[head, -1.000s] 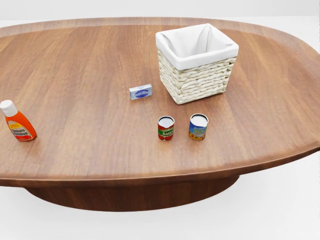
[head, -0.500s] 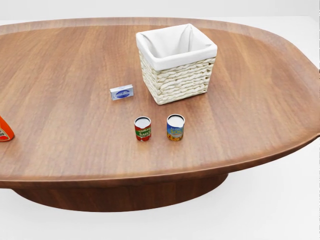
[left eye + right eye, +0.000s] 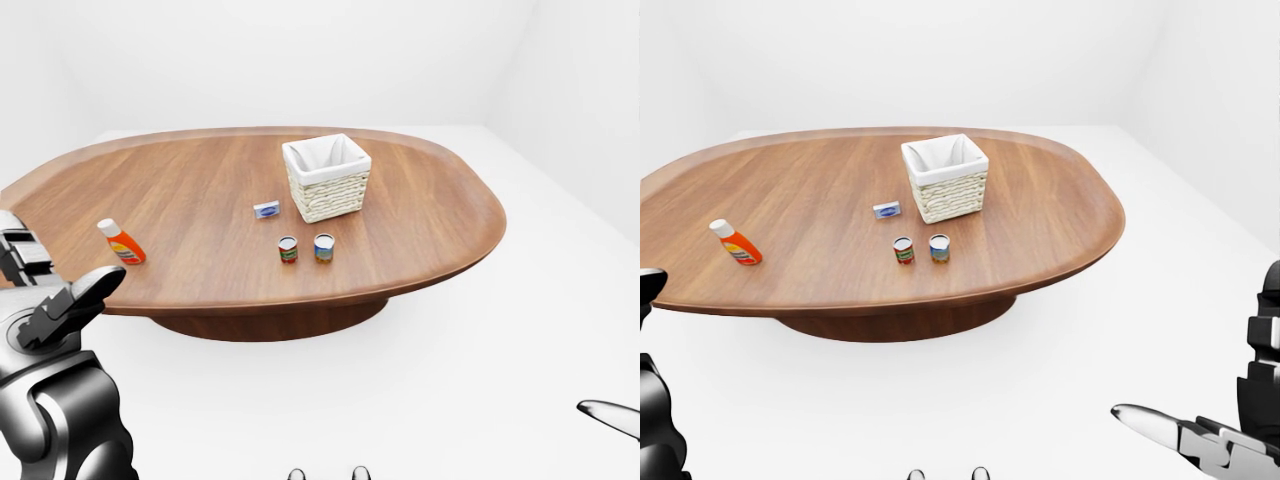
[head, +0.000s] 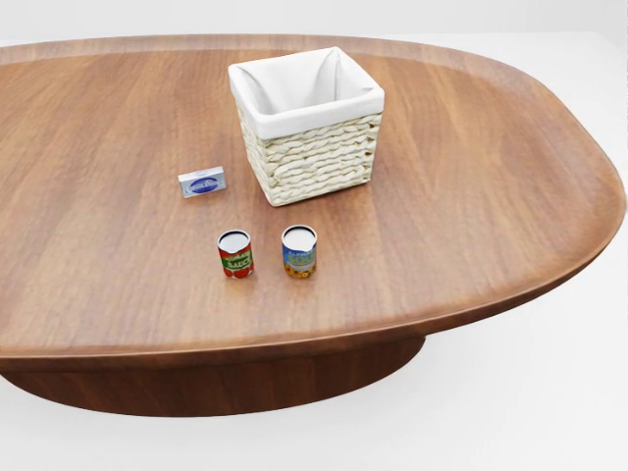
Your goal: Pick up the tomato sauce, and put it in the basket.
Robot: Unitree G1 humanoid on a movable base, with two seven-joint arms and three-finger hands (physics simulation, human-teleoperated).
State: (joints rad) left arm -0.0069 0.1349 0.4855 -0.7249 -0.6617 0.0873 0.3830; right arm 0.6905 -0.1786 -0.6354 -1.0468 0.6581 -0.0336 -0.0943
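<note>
Both the left hand (image 3: 60, 305) and right hand (image 3: 1200, 440) are cropped, grips unreadable, away from the tomato sauce (image 4: 235, 254).

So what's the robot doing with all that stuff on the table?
Nothing is being held yet. The robot stands away from the wooden table, with its left robot hand and right robot hand low and empty. The tomato sauce can stands upright beside a blue-labelled can, below the white-lined basket in the head view. An orange bottle and a small box sit further left.
</note>
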